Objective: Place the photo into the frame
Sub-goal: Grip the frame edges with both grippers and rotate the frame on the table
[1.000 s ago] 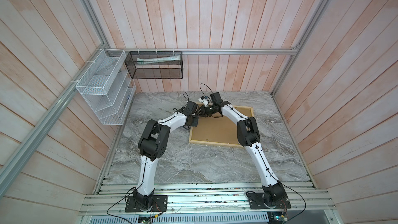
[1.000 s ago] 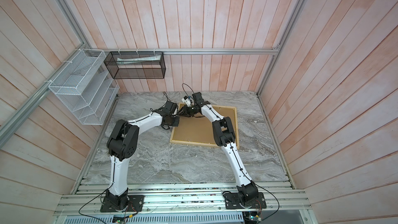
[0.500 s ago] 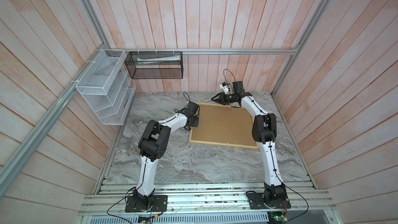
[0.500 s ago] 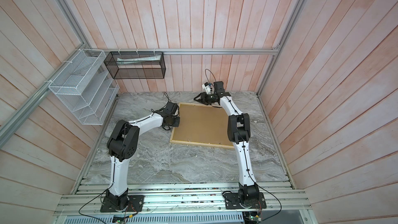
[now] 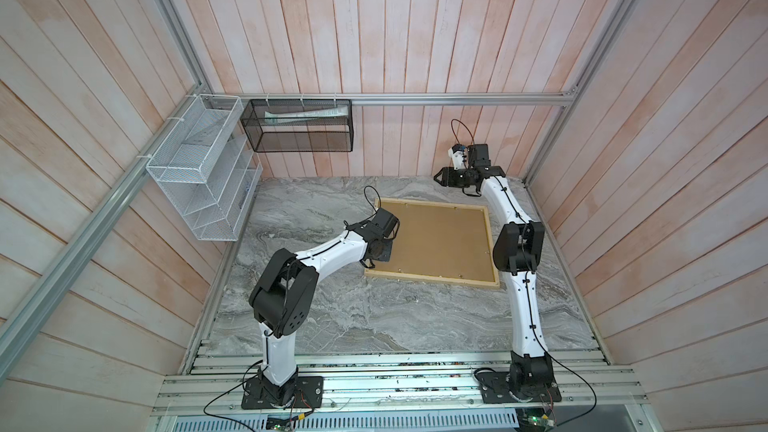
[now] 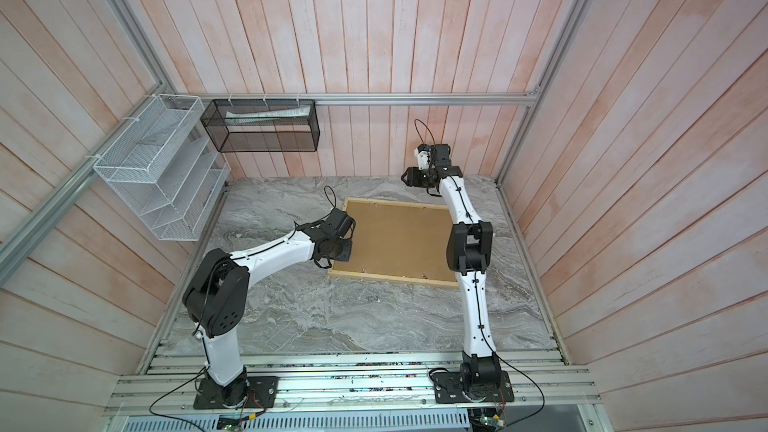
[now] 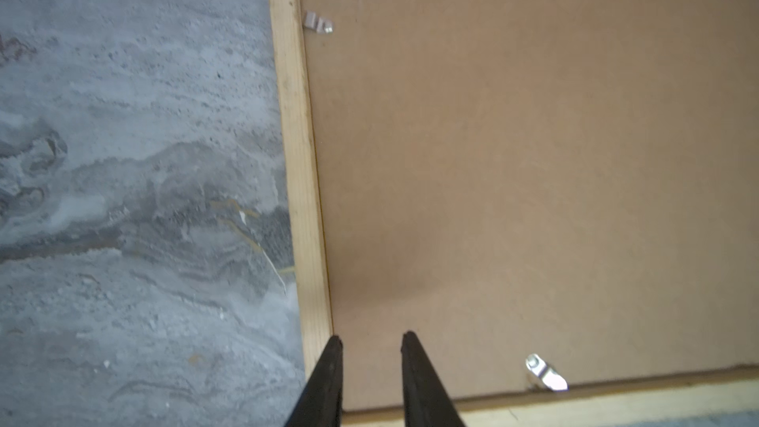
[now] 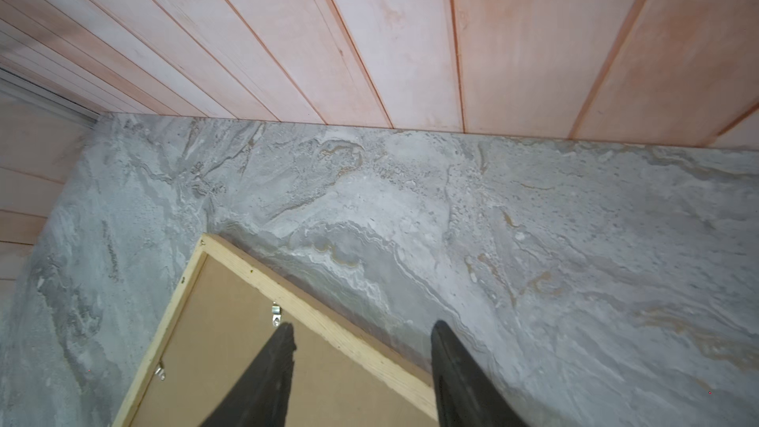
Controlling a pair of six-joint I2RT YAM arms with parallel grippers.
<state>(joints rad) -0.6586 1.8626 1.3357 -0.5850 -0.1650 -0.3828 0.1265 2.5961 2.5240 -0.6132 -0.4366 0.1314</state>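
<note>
The frame point(image 5: 432, 278) of pale wood lies back side up on the marble table in both top views point(image 6: 390, 278). A plain brown backing board point(image 5: 440, 238) fills it, so the photo is hidden. My left gripper point(image 7: 371, 338) hovers low over the board just inside the frame's near left corner point(image 5: 384, 250). Its jaws are a little apart, with nothing between them. My right gripper point(image 5: 438, 176) is raised above the frame's far right corner, next to the back wall. It is open and empty point(image 8: 363, 328), over the frame's rim point(image 8: 328, 322).
Small metal clips point(image 7: 544, 373) point(image 8: 276, 314) stick out along the frame's inner edge. A white wire rack point(image 5: 203, 168) and a black mesh basket point(image 5: 299, 126) holding papers hang on the walls at the back left. Plank walls close off the table.
My right arm has swung from the frame's far left corner to above its far right corner, and its jaws have widened. My left gripper stays at the frame's left side, its jaws slightly parted.
</note>
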